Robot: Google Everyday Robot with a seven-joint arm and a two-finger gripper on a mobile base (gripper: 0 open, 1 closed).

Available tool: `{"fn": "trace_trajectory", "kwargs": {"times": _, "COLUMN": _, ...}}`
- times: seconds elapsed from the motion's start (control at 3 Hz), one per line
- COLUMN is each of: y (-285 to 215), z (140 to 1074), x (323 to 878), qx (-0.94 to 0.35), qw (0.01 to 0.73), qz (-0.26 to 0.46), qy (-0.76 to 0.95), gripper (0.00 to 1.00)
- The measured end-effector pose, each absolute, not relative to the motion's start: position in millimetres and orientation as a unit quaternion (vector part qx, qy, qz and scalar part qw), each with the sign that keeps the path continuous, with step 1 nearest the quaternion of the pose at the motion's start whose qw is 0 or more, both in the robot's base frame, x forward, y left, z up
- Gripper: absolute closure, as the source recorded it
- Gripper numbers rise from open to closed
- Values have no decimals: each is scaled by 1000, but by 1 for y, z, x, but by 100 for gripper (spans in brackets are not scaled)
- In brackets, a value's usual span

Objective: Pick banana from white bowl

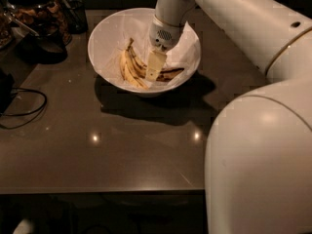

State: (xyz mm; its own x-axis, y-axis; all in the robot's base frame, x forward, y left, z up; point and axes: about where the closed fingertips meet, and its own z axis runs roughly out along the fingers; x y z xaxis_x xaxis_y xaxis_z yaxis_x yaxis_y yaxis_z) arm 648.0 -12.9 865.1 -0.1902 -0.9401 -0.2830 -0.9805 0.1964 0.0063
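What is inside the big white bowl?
Inside the white bowl lie the spotty banana and a paler banana on crumpled paper. The gripper hangs over them, hiding part of the banana and the paper beneath.

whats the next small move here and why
Probably close the gripper on the banana. The gripper hangs inside the white bowl, over the banana, which lies flat at the bottom, not yet lifted.
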Motion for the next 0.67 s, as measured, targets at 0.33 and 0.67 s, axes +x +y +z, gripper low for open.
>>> {"fn": "trace_trajectory", "kwargs": {"times": 0.33, "y": -13, "z": 865, "x": 648, "qx": -627, "qw": 109, "qz": 93, "qy": 766, "gripper": 43}}
{"fn": "trace_trajectory", "kwargs": {"times": 0.67, "y": -14, "z": 865, "x": 648, "qx": -627, "qw": 109, "qz": 93, "qy": 766, "gripper": 45}}
